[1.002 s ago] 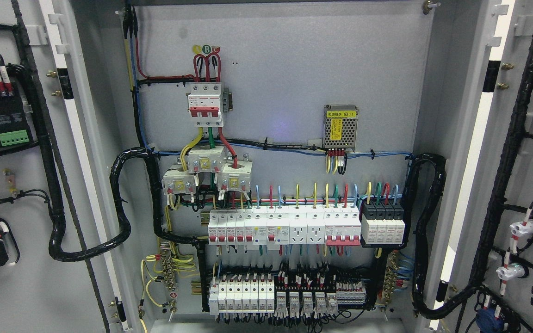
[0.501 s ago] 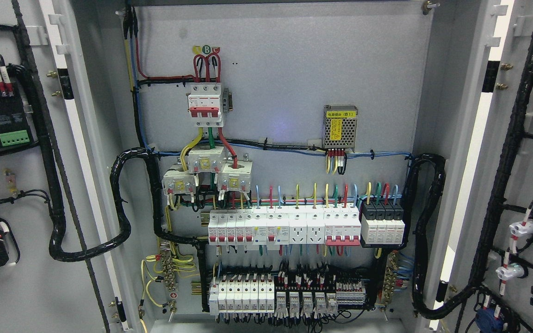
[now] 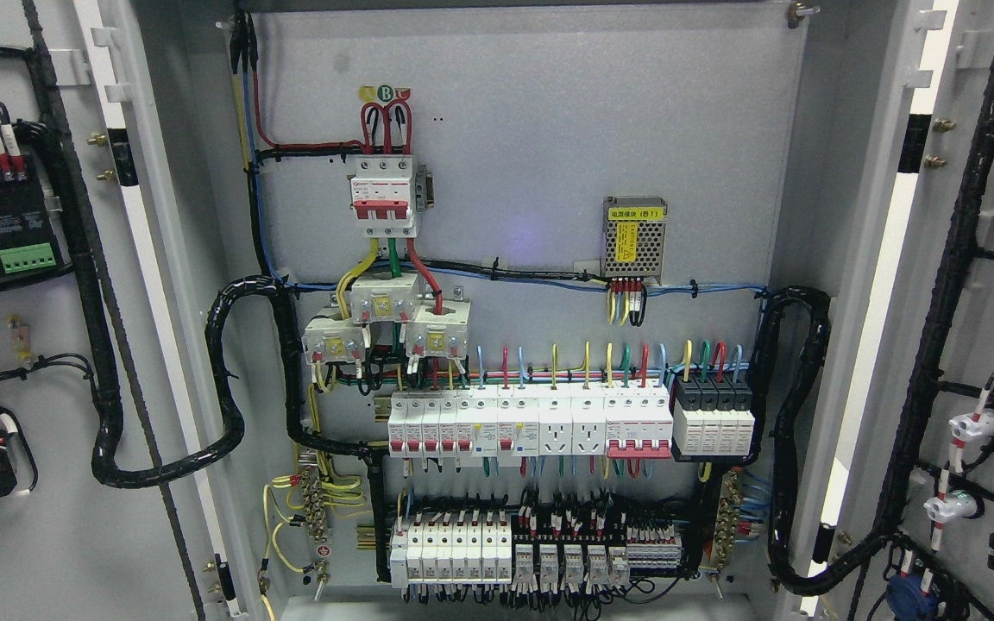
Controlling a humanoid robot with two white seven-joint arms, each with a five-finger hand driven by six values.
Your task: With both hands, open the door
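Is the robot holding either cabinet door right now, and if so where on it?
It cannot be told: neither hand is in view. Both the left door and the right door stand swung open.

left arm: out of the head view | left hand: out of the head view, state unknown | right arm: out of the head view | right hand: out of the head view, state unknown | body: no part of the robot shows
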